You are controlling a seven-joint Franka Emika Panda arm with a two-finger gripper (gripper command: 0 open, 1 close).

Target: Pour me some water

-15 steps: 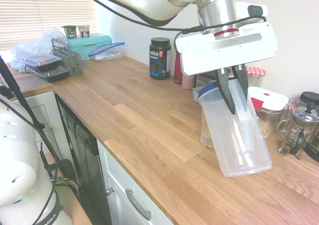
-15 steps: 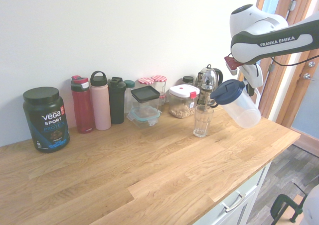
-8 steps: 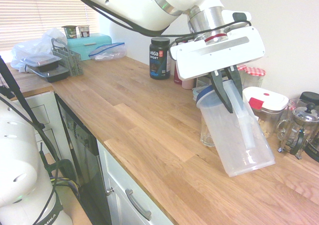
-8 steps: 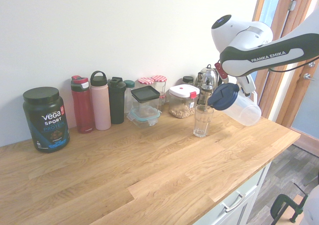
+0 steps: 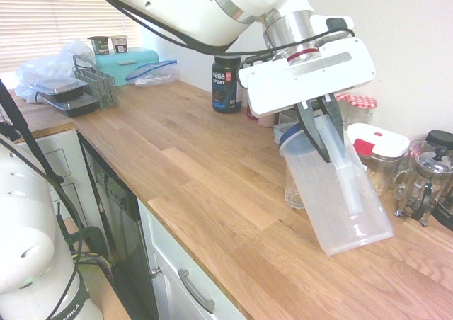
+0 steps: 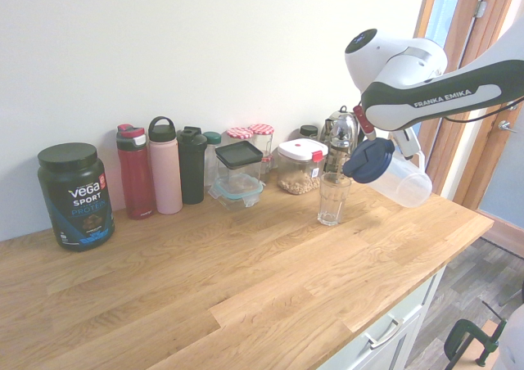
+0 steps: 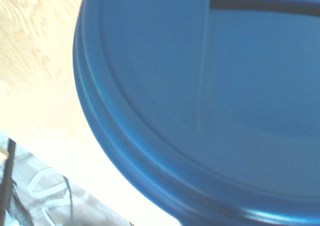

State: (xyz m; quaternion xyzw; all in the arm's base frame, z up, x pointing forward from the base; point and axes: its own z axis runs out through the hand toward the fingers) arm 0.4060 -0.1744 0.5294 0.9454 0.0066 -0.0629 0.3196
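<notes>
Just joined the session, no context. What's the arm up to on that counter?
The gripper is shut on the handle of a clear plastic pitcher with a blue lid, holding it tilted, lid end up, beside an empty drinking glass on the wooden counter. No water is visible in the glass, and whether the pitcher holds any cannot be told. A row of bottles and jars stands along the wall.

White arm point(image 6: 442, 100) reaching in from above, wrist angled steeply downward, fingers point(image 5: 322, 132) clamped together, pointing down
</notes>
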